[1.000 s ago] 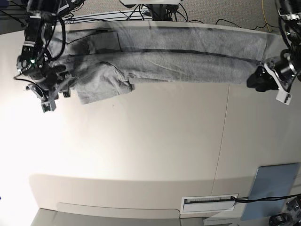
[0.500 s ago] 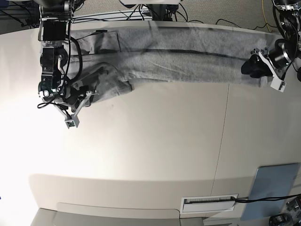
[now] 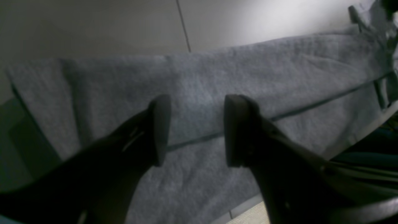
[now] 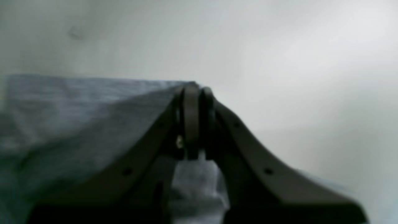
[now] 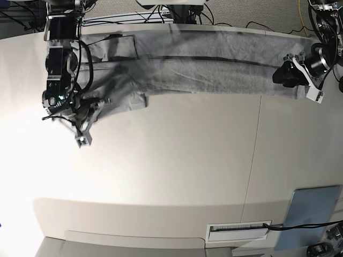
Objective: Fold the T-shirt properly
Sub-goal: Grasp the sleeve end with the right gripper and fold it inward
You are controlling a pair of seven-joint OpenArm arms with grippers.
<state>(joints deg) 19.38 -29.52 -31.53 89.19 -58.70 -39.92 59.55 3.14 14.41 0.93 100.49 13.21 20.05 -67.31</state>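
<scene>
The heather-grey T-shirt (image 5: 214, 69) lies as a long folded strip along the table's far edge. At its left end in the base view, my right gripper (image 5: 96, 104) is shut on the fabric. In the right wrist view the closed fingertips (image 4: 191, 96) pinch a raised edge of the T-shirt (image 4: 77, 109), which tents up to them. At the strip's right end my left gripper (image 5: 281, 75) hovers open over the cloth. The left wrist view shows that gripper (image 3: 196, 130) with its fingers apart above the T-shirt (image 3: 248, 68), nothing between them.
A flat grey-blue pad (image 5: 311, 214) lies at the table's near right corner, beside a white slotted panel (image 5: 238, 230). Cables (image 5: 177, 16) run behind the far edge. A seam (image 5: 256, 144) crosses the tabletop (image 5: 171, 171).
My right gripper came in from the left of the shirt and shut on its left end. My left gripper shifted a little inward over the right end, still open.
</scene>
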